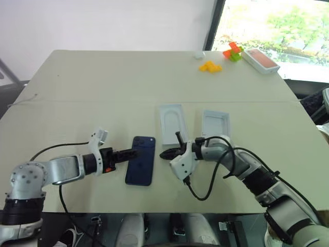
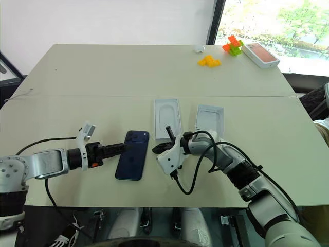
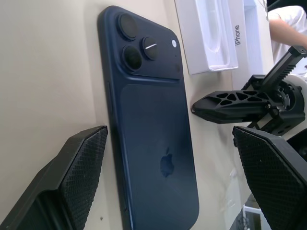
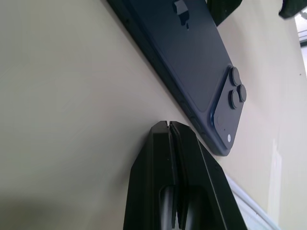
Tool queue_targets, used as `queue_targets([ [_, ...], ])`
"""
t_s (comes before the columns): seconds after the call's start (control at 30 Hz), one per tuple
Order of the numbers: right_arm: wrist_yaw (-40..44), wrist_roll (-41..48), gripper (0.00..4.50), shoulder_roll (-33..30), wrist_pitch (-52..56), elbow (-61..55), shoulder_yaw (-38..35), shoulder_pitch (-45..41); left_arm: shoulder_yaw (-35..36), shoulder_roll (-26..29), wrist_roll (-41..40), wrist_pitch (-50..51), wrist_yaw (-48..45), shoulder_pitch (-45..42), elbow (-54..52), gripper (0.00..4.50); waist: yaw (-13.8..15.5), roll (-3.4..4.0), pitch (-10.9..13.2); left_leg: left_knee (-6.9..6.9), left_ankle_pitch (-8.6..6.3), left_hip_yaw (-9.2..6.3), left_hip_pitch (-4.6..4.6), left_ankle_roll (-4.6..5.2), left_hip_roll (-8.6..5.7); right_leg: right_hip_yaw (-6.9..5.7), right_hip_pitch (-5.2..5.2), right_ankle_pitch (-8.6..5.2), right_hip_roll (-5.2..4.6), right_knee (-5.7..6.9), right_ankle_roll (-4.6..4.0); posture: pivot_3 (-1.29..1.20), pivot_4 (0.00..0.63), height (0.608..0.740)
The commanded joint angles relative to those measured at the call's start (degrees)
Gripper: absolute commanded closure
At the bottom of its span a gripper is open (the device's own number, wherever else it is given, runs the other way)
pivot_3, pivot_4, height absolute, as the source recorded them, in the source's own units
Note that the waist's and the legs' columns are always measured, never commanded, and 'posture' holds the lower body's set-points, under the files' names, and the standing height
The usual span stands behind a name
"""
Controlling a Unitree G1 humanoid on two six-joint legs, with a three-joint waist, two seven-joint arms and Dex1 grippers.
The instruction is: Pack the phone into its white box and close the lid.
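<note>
The table (image 1: pixel 103 82) held the phone (image 1: pixel 141 160) face down near its front edge — the left gripper (image 1: pixel 128 154) spread wide at the phone's left side, the right gripper (image 1: pixel 167 153) pinched shut just to its right. Beyond lay the white box's base and its lid.

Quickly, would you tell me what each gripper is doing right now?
Left gripper: open, fingers on either side of the phone, not closed on it.
Right gripper: shut, holding nothing, beside the phone.
</note>
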Motion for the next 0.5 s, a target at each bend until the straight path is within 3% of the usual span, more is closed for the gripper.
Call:
queue_targets([
  [0.03, -0.8, -3.3, 4.41, 1.6, -0.3, 3.1, 2.9, -0.2, -2.4, 0.1, 0.9, 0.6, -1.0, 0.1, 0.9, 0.06, 0.0, 0.01, -0.1, -0.02, 0.01, 0.0, 0.01, -0.01, 0.0, 0.0, 0.0, 0.0, 0.0, -0.01, 0.0, 0.0, 0.15, 0.737],
  [0.5, -2.5, -5.7, 4.41, 6.4, -0.5, 6.5, 4.6, -2.4, -5.0, -3.1, -8.6, -2.3, 0.5, 1.3, -0.2, 0.06, -0.3, -0.03, -0.6, -0.4, 0.0, 0.0, 0.82, -0.06, -0.01, 0.0, 0.67, -0.22, 0.0, -0.2, -0.34, 0.0, 0.15, 0.737],
])
